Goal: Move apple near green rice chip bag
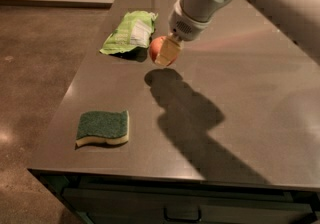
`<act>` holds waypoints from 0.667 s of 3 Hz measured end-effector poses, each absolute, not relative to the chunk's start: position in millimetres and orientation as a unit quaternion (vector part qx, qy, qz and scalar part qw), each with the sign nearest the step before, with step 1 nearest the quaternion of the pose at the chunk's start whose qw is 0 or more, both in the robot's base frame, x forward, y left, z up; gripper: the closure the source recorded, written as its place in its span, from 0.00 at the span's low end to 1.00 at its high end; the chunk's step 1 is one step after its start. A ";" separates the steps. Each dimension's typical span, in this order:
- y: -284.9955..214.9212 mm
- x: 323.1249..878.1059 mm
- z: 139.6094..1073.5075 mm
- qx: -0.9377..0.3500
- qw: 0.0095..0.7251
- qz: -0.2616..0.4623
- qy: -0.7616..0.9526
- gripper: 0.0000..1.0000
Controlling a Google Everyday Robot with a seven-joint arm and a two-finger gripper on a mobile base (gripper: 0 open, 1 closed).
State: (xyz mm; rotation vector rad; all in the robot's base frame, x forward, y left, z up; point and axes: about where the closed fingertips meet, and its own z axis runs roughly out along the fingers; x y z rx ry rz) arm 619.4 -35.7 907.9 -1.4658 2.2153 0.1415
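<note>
1. The gripper (164,56) is clenching the apple (155,48), and one pale finger is covering the fruit's right side.
2. The apple is hanging in the jaws above the table (240,98), judging by the shadow lying apart beneath them.
3. The green rice chip bag (131,30) is lying just left of the jaws and slightly beyond them, its near edge almost meeting the apple in this view.
4. A green sponge (102,128) is sitting well apart from the jaws, toward the table's front edge.
5. The carry is looking nearly finished. Lowering the apple beside the bag and releasing the jaws are remaining.
</note>
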 end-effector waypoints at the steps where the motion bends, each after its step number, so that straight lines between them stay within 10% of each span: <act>1: -14.5 642.1 900.2 -0.533 0.240 0.042 0.810 1.00; 2: -2.1 659.1 891.3 -0.534 0.232 0.028 0.813 0.82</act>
